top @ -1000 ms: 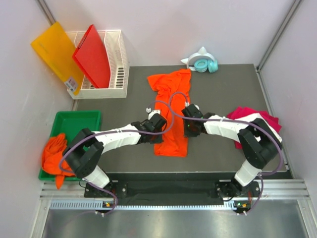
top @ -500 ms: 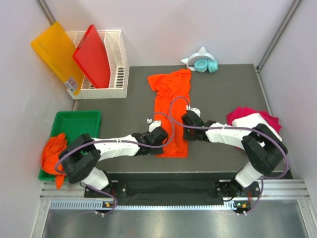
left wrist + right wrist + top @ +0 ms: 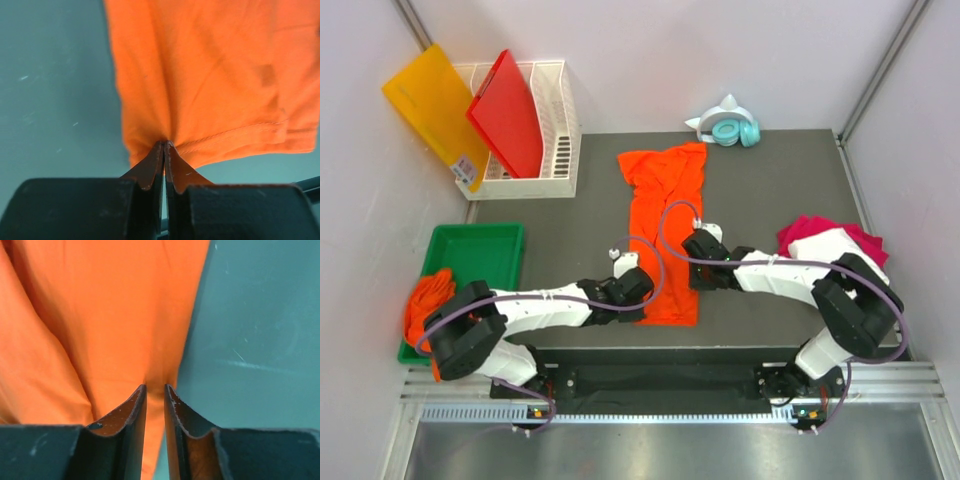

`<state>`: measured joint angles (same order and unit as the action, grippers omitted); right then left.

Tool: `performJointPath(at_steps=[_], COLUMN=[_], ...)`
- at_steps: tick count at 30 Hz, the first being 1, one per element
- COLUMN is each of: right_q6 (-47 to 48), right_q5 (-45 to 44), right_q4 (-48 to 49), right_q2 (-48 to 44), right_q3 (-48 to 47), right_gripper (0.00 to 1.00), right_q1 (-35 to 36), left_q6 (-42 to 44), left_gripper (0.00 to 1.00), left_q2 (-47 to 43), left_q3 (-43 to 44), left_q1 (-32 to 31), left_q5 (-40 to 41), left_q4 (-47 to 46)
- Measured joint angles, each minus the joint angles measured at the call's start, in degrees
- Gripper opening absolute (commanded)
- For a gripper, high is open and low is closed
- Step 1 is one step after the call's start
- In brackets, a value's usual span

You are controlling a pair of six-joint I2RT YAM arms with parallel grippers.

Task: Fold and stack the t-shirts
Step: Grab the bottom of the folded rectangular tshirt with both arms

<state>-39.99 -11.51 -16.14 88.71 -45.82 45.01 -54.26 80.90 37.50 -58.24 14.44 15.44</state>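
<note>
- A flat, rigid yellow board [image 3: 430, 105] is leaned against the left wall. A red board [image 3: 508, 110] is stood aslant in a white slatted basket [image 3: 558, 150].
- A shallow, rectangular green tray [image 3: 485, 250] is set off the table's left edge. Crumpled shirts [image 3: 428, 305], soft and orange, are heaped over its near left corner and spill past the rim.
- The table [image 3: 560, 220] is topped with a dark grey matte surface, finely scuffed in the wrist views.
- The left gripper [image 3: 164, 145] is clamped tight on the near left corner of the shirt [image 3: 665, 225]. The stitched hem is bunched into the fingertips.
- The shirt, a smooth bright orange knit, is laid as a long narrow strip down the middle of the table. Its sleeves are at the far end and its near hem is close to the table's near edge.
- The right gripper [image 3: 154, 387] is open a narrow slit over the shirt just inside its right edge, and soft creases are drawn toward the fingertips.
- Bare table is left on both sides of the strip, wider on the right.
- Teal and white headphones [image 3: 733, 128] with pointed ears are set at the far edge.
- A pink shirt [image 3: 865, 240] is rumpled at the right edge, partly hidden by the right arm.
</note>
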Motion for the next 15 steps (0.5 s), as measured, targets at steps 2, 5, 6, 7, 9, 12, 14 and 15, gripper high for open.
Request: performJointPath(at_steps=[2, 5, 6, 7, 9, 12, 14, 15], right_q6=[0.92, 3.06, 4.17, 5.09, 7.04, 9.75, 11.06, 11.54], right_q5=[-0.04, -0.79, -1.16, -1.27, -1.2, -1.05, -0.81, -0.7], right_q4=[-3.87, -9.33, -10.56, -11.3, -12.48, -12.61, -12.24, -12.15], right_q2=[0.48, 1.25, 1.49, 1.66, 2.38, 4.87, 6.45, 7.21], right_q3=[-2.4, -9.33, -12.44, -15.19, -20.44, -28.02, -29.97, -30.08], right_gripper=[0.25, 0.28, 0.29, 0.29, 0.29, 0.29, 0.29, 0.29], right_q1=[0.22, 0.15, -0.17, -0.37, -1.01, -1.97, -2.1, -2.21], left_q6=[0.46, 1.07, 1.25, 1.4, 1.55, 1.6, 1.57, 1.46], left_gripper=[0.04, 0.05, 0.06, 0.06, 0.07, 0.08, 0.09, 0.09], left_q2=[-0.44, -1.2, -2.01, -4.07, -8.61, -16.2, -19.8, -21.09], left_q3=[0.44, 2.05, 2.14, 2.14, 2.14, 2.38, 2.91, 3.04], left_q1=[-0.09, -0.22, -0.26, -0.33, -0.37, -0.37, -0.37, -0.37], left_q5=[0.42, 1.6, 1.92, 2.56, 3.96, 8.07, 11.41, 12.94], left_q4=[2.36, 6.56, 7.19, 8.26, 9.33, 9.73, 9.97, 10.12])
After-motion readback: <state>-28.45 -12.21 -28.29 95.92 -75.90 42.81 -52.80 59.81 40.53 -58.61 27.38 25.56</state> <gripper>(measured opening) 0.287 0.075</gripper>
